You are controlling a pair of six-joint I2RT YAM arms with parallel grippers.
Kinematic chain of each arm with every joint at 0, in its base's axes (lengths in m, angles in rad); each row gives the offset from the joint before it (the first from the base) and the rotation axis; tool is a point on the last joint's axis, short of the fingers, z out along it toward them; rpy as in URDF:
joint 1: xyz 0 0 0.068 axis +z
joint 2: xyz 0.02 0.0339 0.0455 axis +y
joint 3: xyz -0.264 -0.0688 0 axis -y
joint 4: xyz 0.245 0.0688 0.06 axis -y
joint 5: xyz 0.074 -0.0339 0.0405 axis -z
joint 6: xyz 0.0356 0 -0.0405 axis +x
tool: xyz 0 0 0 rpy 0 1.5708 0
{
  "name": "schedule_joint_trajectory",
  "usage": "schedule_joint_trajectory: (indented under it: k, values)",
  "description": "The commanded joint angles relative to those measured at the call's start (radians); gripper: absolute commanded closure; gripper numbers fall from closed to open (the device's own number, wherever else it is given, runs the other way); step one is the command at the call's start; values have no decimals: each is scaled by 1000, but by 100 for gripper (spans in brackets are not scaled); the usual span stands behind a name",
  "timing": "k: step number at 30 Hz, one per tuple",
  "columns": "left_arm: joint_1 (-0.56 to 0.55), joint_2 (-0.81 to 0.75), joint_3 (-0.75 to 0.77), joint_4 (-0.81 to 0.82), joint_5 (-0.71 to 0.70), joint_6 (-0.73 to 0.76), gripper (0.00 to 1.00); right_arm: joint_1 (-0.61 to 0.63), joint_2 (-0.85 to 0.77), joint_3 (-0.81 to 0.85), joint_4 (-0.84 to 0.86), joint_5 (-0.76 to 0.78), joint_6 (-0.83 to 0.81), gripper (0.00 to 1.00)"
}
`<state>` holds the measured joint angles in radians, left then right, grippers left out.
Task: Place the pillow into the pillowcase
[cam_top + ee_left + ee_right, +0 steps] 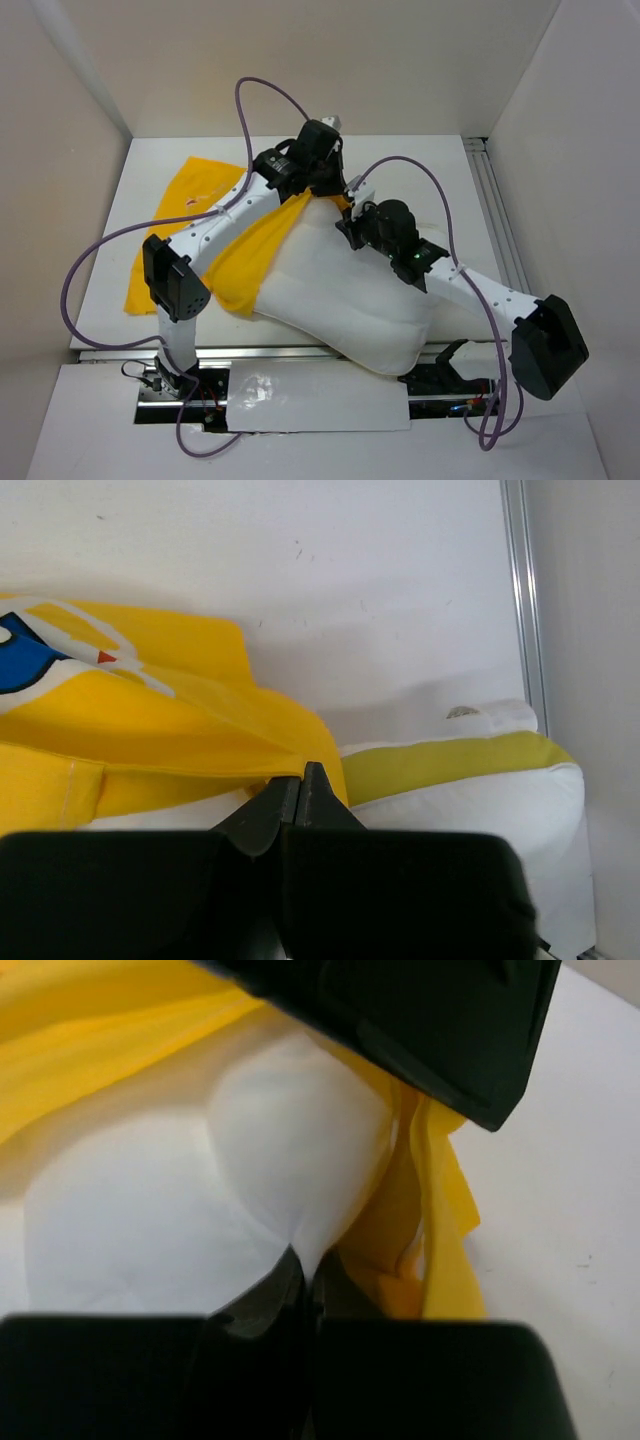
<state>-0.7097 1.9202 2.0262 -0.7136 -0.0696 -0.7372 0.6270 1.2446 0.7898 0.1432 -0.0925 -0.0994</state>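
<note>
Pillow (350,300) is located at the centre of the desk (420,165), close to the arm bases. In the top view its long axis is judged to run from roughly 10 o'clock to 4 o'clock. The 10 o'clock end is draped with a fold of the pillowcase (190,210); the white body toward 4 o'clock is left bare. The bulk of the pillowcase is spread flat on the desk at 9 to 10 o'clock of the pillow.

Left fingers (262,818) are pressed together on the yellow hem of the pillowcase at the pillow's far corner. The yellow strip (450,760) along the pillow's far long edge is seen just beside them.

Right fingers (262,1305) are closed, their tips meeting at a pucker in the white cover. A pinch of the pillow is judged to be held, though the depth of the grip cannot be confirmed. They are placed just beside the left fingers, toward 4 o'clock.

Insertion is assessed as barely begun. From both sets of fingers the closed end of the pillowcase lies toward 9 to 10 o'clock, in line with the long axis. The hem would therefore need to be drawn toward 4 o'clock, or the pillow driven the opposite way. The covered end's near corner, at 7 o'clock, is unattended; the left arm is judged the nearer to it.
</note>
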Motion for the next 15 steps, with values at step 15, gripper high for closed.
schedule_joint_trajectory:
  k: [15]
  values:
    - [-77,152,129,115,260,-21,100,94,-65,-228,719,77,30,100]
